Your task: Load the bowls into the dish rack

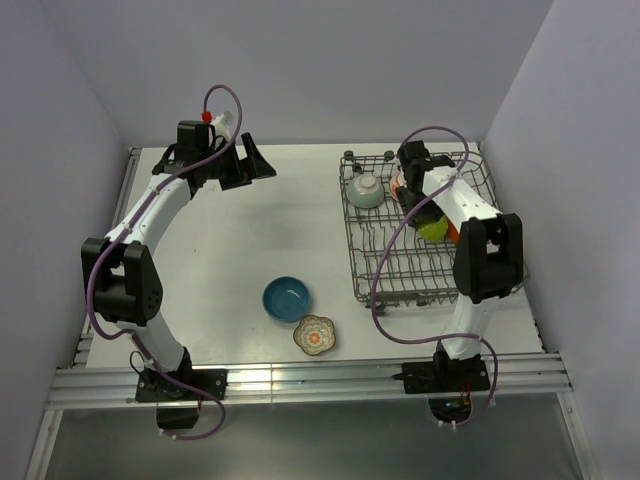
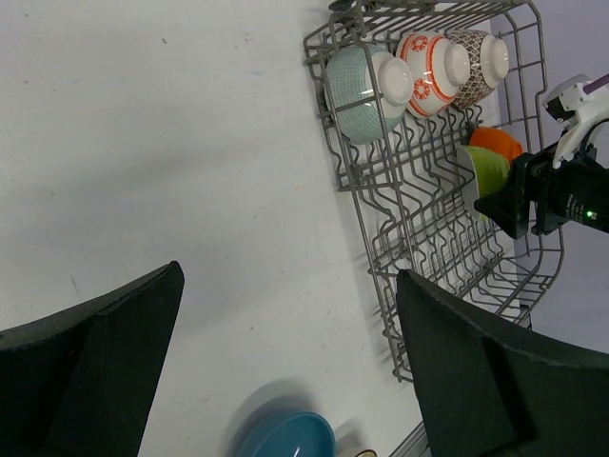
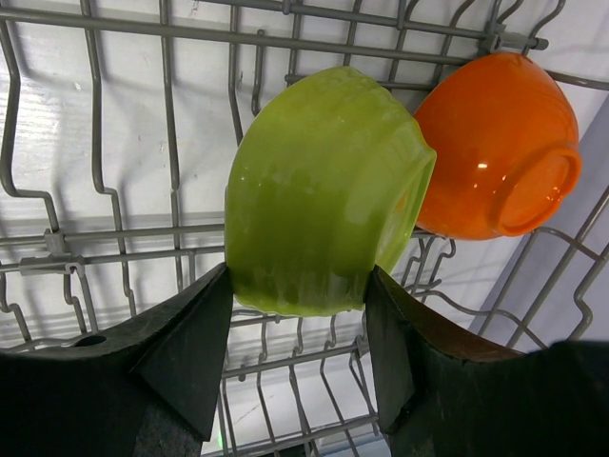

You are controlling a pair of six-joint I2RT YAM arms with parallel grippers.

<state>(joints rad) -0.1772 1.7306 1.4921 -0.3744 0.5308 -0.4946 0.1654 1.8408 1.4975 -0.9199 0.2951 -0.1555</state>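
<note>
Lime-green bowl (image 3: pixel 328 190): inside the dish rack (image 2: pixel 419 238), tilted on its side among the tines on the rack's right side, underside toward the wrist camera. It touches an orange bowl (image 3: pixel 495 143) parked just beside it.

Right pincer (image 3: pixel 298 276): pinching the lime-green bowl, one finger pressed on each flank near its lower edge. Bowl is between the fingers, not released.

Far end of the rack, one row: pale teal bowl (image 2: pixel 366 86), orange-white bowl (image 2: pixel 433 62) and grey patterned bowl (image 2: pixel 481 57), all on edge.

Progress, as judged: four bowls seated and a fifth being placed. Two are not yet loaded: deep blue bowl (image 1: pixel 287 298) and scalloped floral bowl (image 1: pixel 315 335), upright on the bench (image 1: pixel 220 250), near each other, left of the rack's near corner.

Left pincer (image 2: pixel 290 276): spread wide and carrying nothing, over the far left of the bench, well apart from both loose bowls.
</note>
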